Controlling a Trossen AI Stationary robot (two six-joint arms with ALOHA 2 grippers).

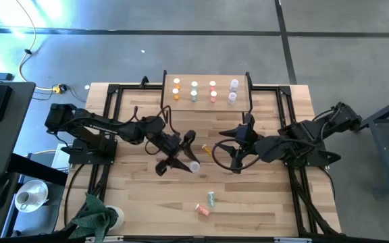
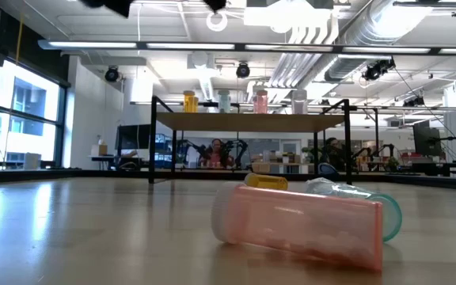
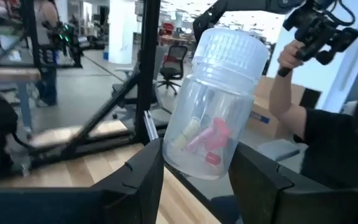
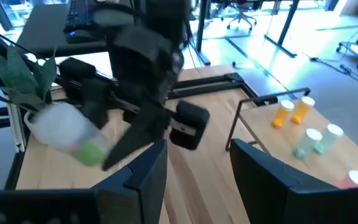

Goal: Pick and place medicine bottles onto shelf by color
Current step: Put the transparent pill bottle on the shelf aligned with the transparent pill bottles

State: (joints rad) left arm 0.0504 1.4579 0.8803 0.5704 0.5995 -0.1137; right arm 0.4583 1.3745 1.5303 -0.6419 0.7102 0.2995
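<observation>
Left tool clamps one clear bottle; right tool, jaws apart, faces it; eight bottles on the shelf beyond, three bottles on the tabletop.

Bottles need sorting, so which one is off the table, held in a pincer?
The clear bottle between the left pincer fingers; the other loose ones lie on the table.

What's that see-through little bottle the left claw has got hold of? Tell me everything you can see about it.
The clear bottle is a small cylinder of see-through plastic with a ribbed, whitish translucent cap. Inside lie a few loose pieces, pink-red and pale yellow. The left gripper holds it by its lower body between two dark fingers, cap end pointing up. From above it sits lifted over the middle of the table, touching nothing but those fingers.
</observation>
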